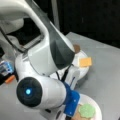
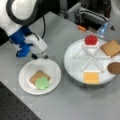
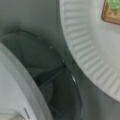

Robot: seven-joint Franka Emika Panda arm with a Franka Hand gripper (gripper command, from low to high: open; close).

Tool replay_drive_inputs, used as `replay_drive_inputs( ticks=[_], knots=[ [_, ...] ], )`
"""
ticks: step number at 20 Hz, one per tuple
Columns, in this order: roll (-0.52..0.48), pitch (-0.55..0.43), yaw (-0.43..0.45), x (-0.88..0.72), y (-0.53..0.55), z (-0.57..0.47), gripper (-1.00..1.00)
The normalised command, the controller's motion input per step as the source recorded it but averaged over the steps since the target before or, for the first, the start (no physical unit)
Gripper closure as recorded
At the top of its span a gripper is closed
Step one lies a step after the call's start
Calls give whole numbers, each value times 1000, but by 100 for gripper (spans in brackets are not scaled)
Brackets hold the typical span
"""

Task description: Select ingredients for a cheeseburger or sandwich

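My white arm (image 2: 22, 15) filled the left of both front views. To the right stood the large round divided tray (image 2: 75, 65). It carried a red tomato (image 2: 90, 40) at its far side, a tan bread square (image 2: 111, 48) and a brown round patty (image 2: 114, 68) at its right edge, and an orange cheese square (image 2: 91, 78) at its near edge. Left of the tray sat the white plate (image 2: 53, 67). On it lay a second bread slice (image 2: 37, 75) with green lettuce (image 2: 42, 83) resting on top, the sandwich so far. My gripper (image 2: 40, 56) hovered just beyond the plate's far rim, holding nothing; my jaws were wide apart.
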Motion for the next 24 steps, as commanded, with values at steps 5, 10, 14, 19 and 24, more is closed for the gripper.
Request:
replay_drive_inputs(
  ticks=[5, 10, 14, 19, 24],
  knots=[
    [-473, -69, -197, -640, 510, 162, -100],
    [-503, -81, -184, -623, 458, 108, -100],
    [-453, -75, -212, -540, 439, 88, -100],
    [-455, -127, -184, -420, 468, 38, -100],
    [-448, -157, 61, -419, 357, -67, -100]
  ],
)
